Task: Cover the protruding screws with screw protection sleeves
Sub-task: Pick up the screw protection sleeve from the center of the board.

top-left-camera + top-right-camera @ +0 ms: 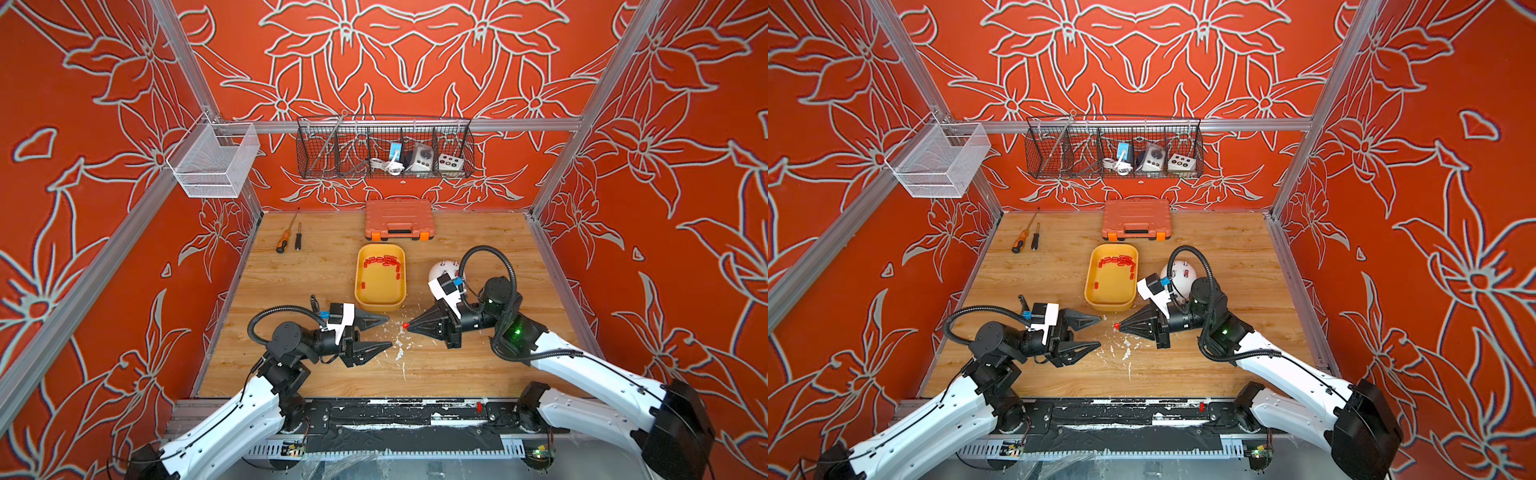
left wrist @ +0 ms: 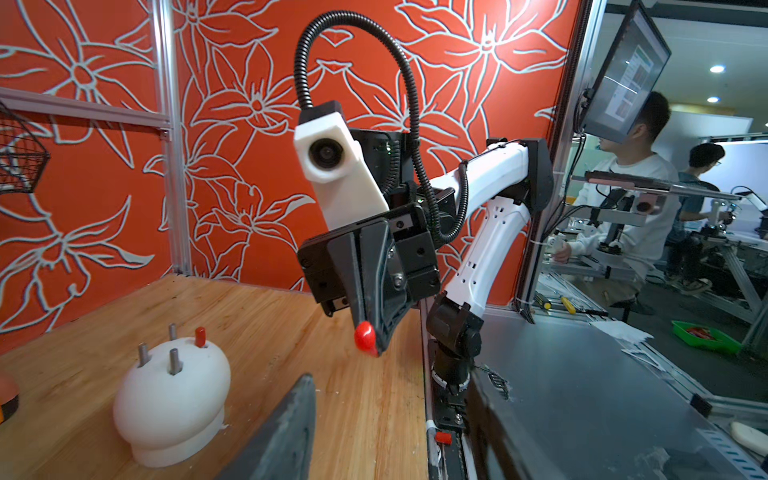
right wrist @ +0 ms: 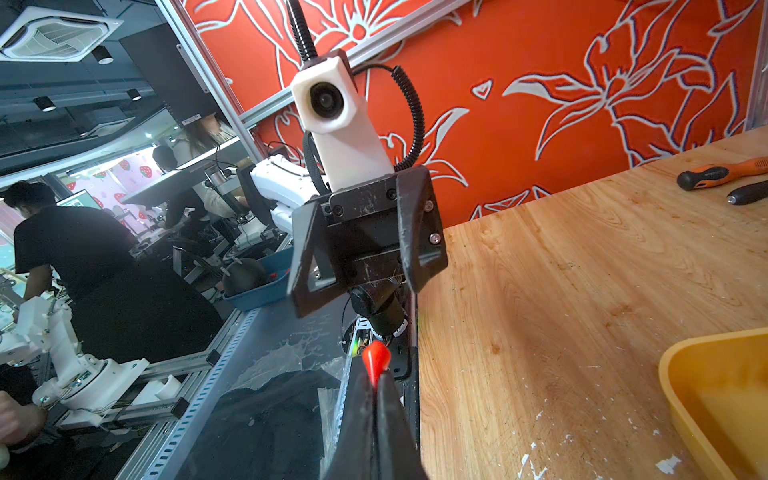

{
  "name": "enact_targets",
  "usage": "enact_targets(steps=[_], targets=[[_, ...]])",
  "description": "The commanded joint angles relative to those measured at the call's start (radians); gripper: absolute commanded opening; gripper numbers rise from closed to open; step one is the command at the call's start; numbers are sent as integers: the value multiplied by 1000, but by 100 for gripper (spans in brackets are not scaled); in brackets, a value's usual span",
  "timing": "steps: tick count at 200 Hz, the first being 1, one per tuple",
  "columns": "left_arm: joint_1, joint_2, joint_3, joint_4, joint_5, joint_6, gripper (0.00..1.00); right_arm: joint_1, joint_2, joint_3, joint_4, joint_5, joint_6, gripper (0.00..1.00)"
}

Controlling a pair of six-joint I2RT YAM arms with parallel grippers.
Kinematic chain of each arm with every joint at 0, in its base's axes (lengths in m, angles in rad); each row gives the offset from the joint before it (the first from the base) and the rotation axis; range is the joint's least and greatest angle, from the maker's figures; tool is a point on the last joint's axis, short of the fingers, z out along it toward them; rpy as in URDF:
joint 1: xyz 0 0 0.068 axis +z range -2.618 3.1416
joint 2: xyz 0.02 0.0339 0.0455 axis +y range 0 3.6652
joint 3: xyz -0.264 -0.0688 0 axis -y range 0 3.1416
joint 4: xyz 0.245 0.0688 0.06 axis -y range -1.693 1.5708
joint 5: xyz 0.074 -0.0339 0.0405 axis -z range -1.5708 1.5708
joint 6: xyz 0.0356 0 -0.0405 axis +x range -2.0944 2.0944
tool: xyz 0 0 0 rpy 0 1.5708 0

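Over the wooden desk [image 1: 311, 270], the right hand [image 1: 409, 328] barely pinches a tiny red plastic sleeve [image 1: 405, 325]; the spread left hand [image 1: 389, 331] might dislodge it.

3 grey screws [image 2: 173, 361] are seen bare, upright on the white dome [image 2: 166, 407]; the 4th is capped by a red sleeve [image 2: 200, 336]. Other sleeves [image 1: 382, 262] are clustered in the yellow tray [image 1: 380, 305]; 1 more sleeve [image 1: 405, 326] is pinched by the right gripper [image 1: 409, 328].
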Motion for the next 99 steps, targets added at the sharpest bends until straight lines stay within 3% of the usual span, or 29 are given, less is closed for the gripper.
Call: enact_targets(steps=[1, 99], targets=[[-27, 40, 35, 35, 31, 78, 54, 1, -1, 18, 6, -4, -32, 0], [-47, 137, 77, 51, 48, 109, 42, 33, 7, 46, -90, 26, -123, 0]])
